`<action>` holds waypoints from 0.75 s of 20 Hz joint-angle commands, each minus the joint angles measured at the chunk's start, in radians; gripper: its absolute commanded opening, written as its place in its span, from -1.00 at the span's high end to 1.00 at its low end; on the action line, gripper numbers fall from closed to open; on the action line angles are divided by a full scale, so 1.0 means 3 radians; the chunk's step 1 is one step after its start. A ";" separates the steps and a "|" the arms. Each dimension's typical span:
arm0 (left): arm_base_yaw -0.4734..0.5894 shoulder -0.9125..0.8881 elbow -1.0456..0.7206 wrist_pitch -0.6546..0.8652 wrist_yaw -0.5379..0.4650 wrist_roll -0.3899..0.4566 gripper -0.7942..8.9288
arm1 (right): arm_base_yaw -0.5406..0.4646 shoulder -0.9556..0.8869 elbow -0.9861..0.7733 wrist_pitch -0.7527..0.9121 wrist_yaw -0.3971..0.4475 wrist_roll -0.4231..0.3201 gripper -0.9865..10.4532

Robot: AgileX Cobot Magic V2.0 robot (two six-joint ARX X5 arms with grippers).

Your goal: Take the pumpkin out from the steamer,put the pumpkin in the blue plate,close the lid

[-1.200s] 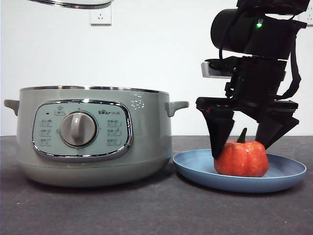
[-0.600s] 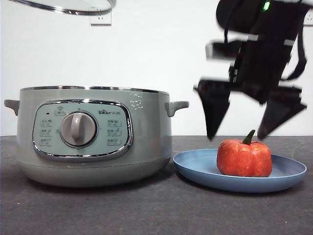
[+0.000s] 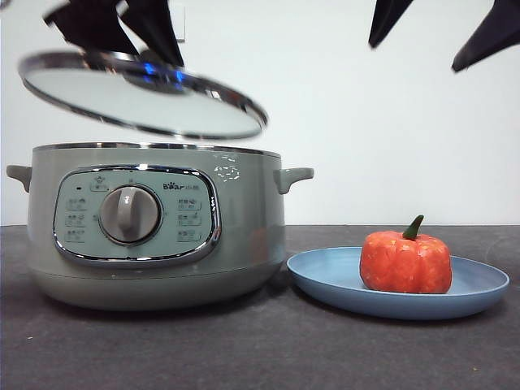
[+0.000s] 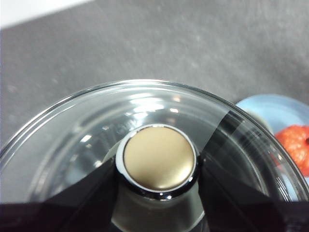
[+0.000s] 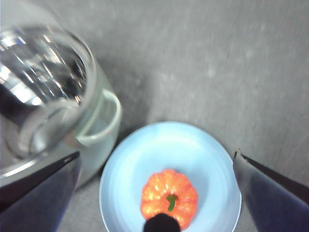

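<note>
Left end effector (image 3: pixel 122 36): jaws clamped on either side of the knob (image 4: pixel 158 157) of the lid (image 3: pixel 142 93), one jaw against each flank of the knob as seen in the left wrist view. The lid hangs in the air over the steamer (image 3: pixel 154 223), clear of the pot's rim, and is tilted, its edge nearer the plate side sitting lower than the other.

Right end effector (image 3: pixel 443 32): jaws spread wide and carrying nothing, raised high above the blue plate (image 3: pixel 479 280); only the two dark jaw tips show at the top of the front view. The right wrist view looks straight down between them onto the plate.

The pumpkin (image 3: pixel 405 261): resting upright on the blue plate, green stem pointing up, free of both end effectors.

The blue plate lies on the dark desk (image 3: pixel 260 349) just beside the steamer, its near rim close under the pot's side handle (image 3: pixel 294 176).

The steamer stands on the desk with its control panel and dial (image 3: pixel 130 214) facing the front camera; its top is uncovered
</note>
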 commanded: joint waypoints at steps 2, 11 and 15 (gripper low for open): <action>-0.0075 0.0197 0.0065 0.0126 0.0019 -0.0014 0.85 | 0.0001 -0.0130 -0.0015 -0.0003 0.0020 0.0008 -0.11; -0.0094 0.0370 0.0065 -0.0229 -0.0009 0.0003 0.33 | 0.0001 -0.0178 -0.0015 -0.0205 0.0179 0.0006 -0.11; -0.0092 0.0367 0.0065 -0.0231 -0.0010 0.0001 -0.02 | 0.0001 -0.0178 -0.0015 -0.0231 0.0175 0.0006 -0.11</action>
